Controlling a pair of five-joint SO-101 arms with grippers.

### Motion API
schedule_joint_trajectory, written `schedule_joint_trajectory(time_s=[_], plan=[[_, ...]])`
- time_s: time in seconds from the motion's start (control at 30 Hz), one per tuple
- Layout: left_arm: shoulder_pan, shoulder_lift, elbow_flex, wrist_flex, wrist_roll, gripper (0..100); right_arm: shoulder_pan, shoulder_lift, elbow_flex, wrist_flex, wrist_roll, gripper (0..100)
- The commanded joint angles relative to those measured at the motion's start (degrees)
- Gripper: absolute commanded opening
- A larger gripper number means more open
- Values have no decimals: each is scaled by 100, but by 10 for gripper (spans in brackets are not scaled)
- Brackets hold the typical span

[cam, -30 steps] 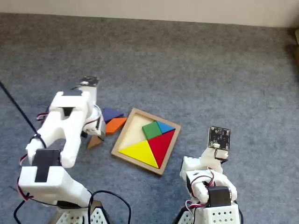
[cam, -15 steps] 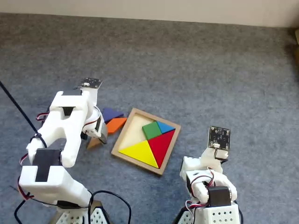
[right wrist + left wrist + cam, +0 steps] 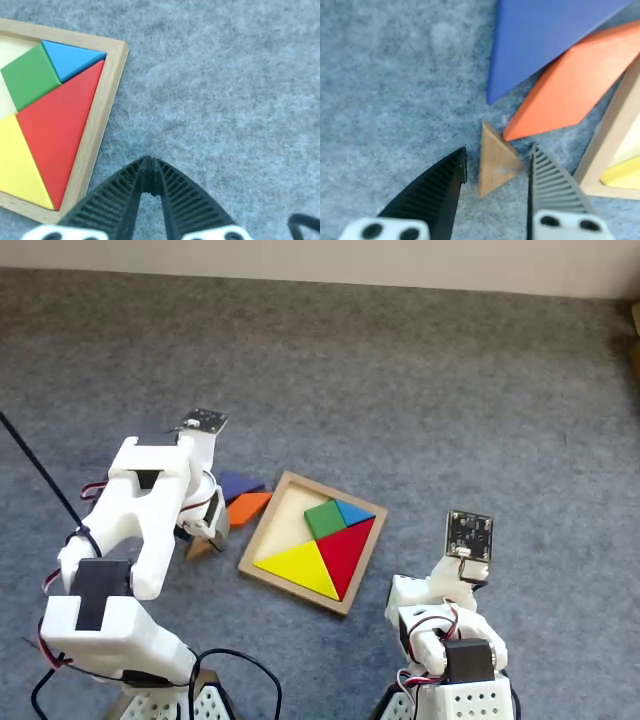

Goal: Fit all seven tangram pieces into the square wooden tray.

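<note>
The square wooden tray (image 3: 262, 530) holds a green square (image 3: 322, 519), a light blue triangle (image 3: 355, 512), a red triangle (image 3: 347, 552) and a yellow triangle (image 3: 297, 568). On the carpet to its left lie a dark blue triangle (image 3: 240, 484), an orange parallelogram (image 3: 247, 507) and a small tan wooden triangle (image 3: 200, 546). My left gripper (image 3: 499, 152) is open, low over the carpet, one finger on each side of the tan triangle (image 3: 496, 160). My right gripper (image 3: 148, 163) is shut and holds nothing, hanging over bare carpet just off the tray's rim (image 3: 107, 100).
Grey carpet covers the whole work surface. The orange parallelogram (image 3: 575, 80) and dark blue triangle (image 3: 545, 35) lie close beyond the tan triangle, and the tray's corner (image 3: 610, 145) is beside my grey finger (image 3: 550, 185). The right arm (image 3: 447, 640) is folded near its base.
The left arm's wrist has shifted slightly, its gripper still over the tan triangle. The right arm and all pieces have stayed put.
</note>
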Motion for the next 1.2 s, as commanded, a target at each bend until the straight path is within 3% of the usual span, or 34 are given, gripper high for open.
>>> schedule_joint_trajectory(time_s=[0.0, 0.33, 0.57, 0.67, 0.97, 1.17], plan=[[136, -22, -4, -35, -88, 157, -57, -110, 875, 48, -53, 6], [295, -681, 92, 79, -97, 86, -57, -110, 875, 48, -53, 6], [1218, -2448, 699, 536, -26, 87, -57, -110, 875, 48, -53, 6], [1552, -2818, 725, 571, 325, 87, -57, -110, 875, 48, -53, 6], [2589, -2738, 233, 527, 932, 87, -57, -110, 875, 48, -53, 6], [2941, -1604, -523, 475, 1125, 88, -40, -110, 875, 48, -53, 6]])
